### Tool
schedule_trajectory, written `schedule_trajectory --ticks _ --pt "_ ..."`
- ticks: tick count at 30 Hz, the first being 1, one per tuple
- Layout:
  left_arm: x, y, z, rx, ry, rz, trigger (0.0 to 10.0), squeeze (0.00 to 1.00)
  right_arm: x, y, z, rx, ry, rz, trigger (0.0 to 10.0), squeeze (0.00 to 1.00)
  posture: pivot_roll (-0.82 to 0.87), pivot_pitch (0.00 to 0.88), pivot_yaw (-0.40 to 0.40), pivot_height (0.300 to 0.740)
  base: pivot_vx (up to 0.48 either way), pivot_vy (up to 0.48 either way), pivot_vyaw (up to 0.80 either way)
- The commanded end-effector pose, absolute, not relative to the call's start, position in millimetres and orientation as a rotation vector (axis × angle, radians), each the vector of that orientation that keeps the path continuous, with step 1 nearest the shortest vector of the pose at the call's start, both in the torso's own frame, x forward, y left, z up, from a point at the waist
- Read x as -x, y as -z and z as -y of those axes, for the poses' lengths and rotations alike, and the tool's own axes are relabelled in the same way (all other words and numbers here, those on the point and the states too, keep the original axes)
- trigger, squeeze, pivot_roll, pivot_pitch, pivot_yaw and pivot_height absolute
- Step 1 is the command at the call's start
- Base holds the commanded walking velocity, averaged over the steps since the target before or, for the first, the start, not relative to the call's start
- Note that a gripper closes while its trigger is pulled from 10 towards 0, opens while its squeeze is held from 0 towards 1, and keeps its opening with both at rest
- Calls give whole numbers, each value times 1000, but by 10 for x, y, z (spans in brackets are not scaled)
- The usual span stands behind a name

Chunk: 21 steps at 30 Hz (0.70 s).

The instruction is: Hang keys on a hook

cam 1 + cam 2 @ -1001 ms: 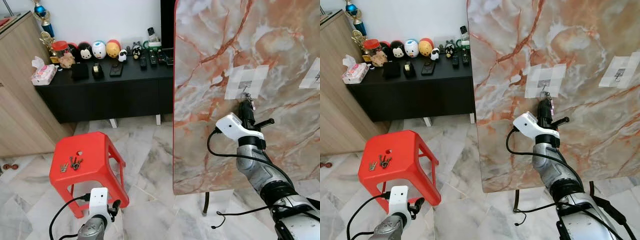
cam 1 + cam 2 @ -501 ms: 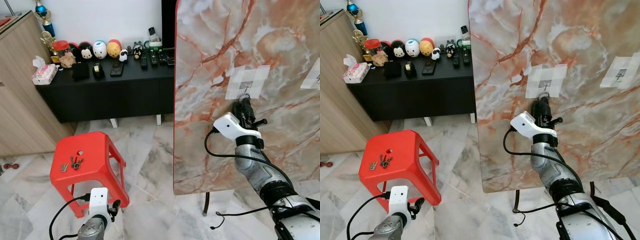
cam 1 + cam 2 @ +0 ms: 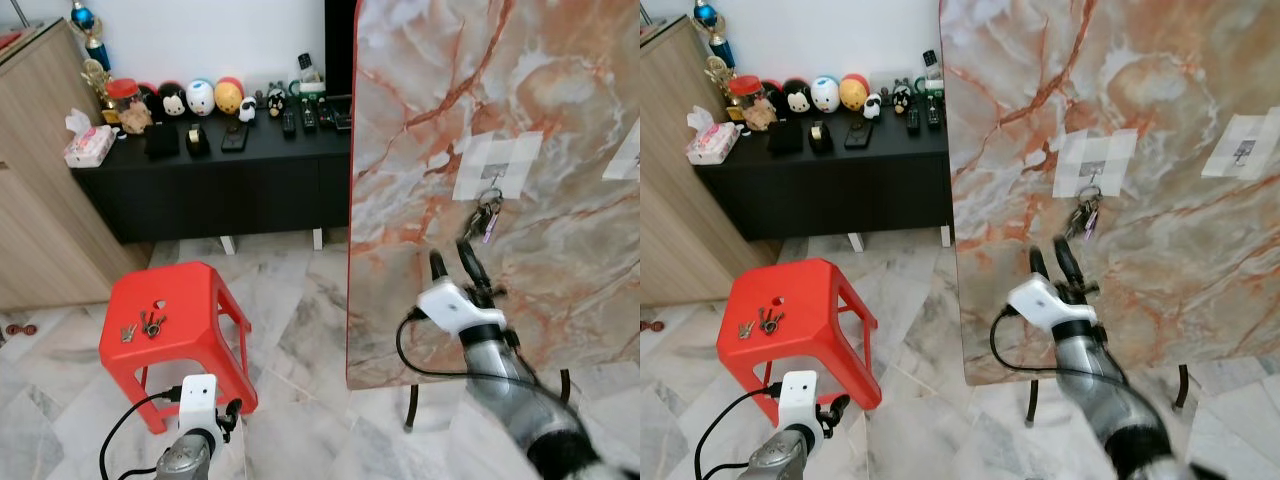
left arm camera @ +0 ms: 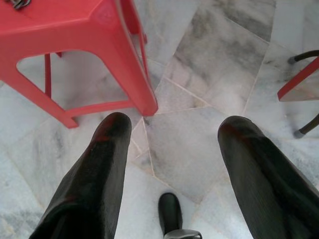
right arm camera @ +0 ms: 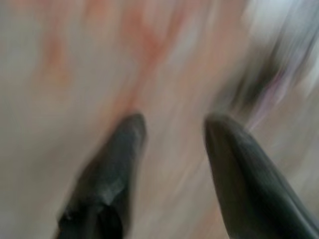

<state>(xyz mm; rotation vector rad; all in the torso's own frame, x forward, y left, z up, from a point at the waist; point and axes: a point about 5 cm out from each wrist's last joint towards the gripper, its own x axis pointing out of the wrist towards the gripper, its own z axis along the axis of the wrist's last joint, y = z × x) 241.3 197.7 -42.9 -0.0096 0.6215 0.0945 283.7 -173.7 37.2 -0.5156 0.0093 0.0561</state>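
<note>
We are holding our right gripper (image 3: 1056, 258) with its jaws spread and empty just below the keys (image 3: 1081, 215), which are hanging from the hook (image 3: 1091, 187) taped to the marble panel (image 3: 1160, 290), above and slightly to the outer side of the jaws. The risk, as we judge it, is that a fingertip moving near the bunch is catching it and knocking it off the hook. Our left gripper (image 4: 169, 164), jaws also apart and empty, is idling low beside the red stool (image 3: 170, 330), where more keys (image 3: 143, 326) are lying.

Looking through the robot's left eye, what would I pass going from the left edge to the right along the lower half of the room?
Wooden cabinet → red stool with spare keys → marble board → right gripper → hung keys on the hook.
</note>
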Motion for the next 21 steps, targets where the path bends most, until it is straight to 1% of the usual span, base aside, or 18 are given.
schedule_trajectory --ticks 1,5,7,8,11,12,13,14,15,16,17,20,21 --pt "-2394 443 -1992 17 -100 -631 10000 0 -2765 -253 1795 436 -61 -83 10000 0 -45 54 37 740 0 0 0" --pt "-2390 444 -2008 11 -101 -636 10000 0 -2561 92 1940 282 68 -312 10000 0 -40 43 42 740 0 0 0" --pt "-2388 445 -2016 8 -102 -637 10000 0 -2500 181 1986 231 105 -379 10000 0 -41 39 43 740 0 0 0" --pt "-2384 447 -2022 6 -102 -640 10000 0 -2411 293 2038 178 144 -463 10000 0 -40 34 46 740 0 0 0" --pt "-2362 466 -2026 -1 -95 -660 10000 0 -2218 483 2123 72 213 -611 10000 0 -39 27 49 740 0 0 0" --pt "-2348 479 -2024 -1 -91 -669 10000 0 -2132 553 2147 32 232 -663 10000 0 -40 25 50 740 0 0 0" --pt "-2320 502 -2020 -1 -83 -687 10000 0 -1995 653 2169 -44 261 -736 10000 0 -39 20 53 740 0 0 0" --pt "-2303 515 -2020 -4 -81 -696 10000 0 -1923 701 2173 -89 280 -768 10000 0 -38 17 53 740 0 0 0" --pt "-2303 515 -2020 -4 -81 -696 10000 0 -1923 701 2173 -89 280 -768 10000 0 -38 17 53 740 0 0 0" --pt "-2281 530 -2022 -9 -81 -707 10000 0 -1852 746 2171 -148 303 -798 10000 0 -37 15 53 740 0 0 0" --pt "-2214 576 -2031 -11 -91 -738 10000 0 -1675 846 2165 -180 318 -881 10000 0 -24 11 50 740 0 0 0" --pt "-2171 604 -2043 -17 -98 -759 10000 0 -1587 889 2164 -162 317 -924 10000 0 -14 8 49 740 0 0 0" --pt "-2129 627 -2062 -7 -105 -775 10000 0 -1587 888 2150 -185 318 -907 10000 0 -28 8 53 740 0 0 0"
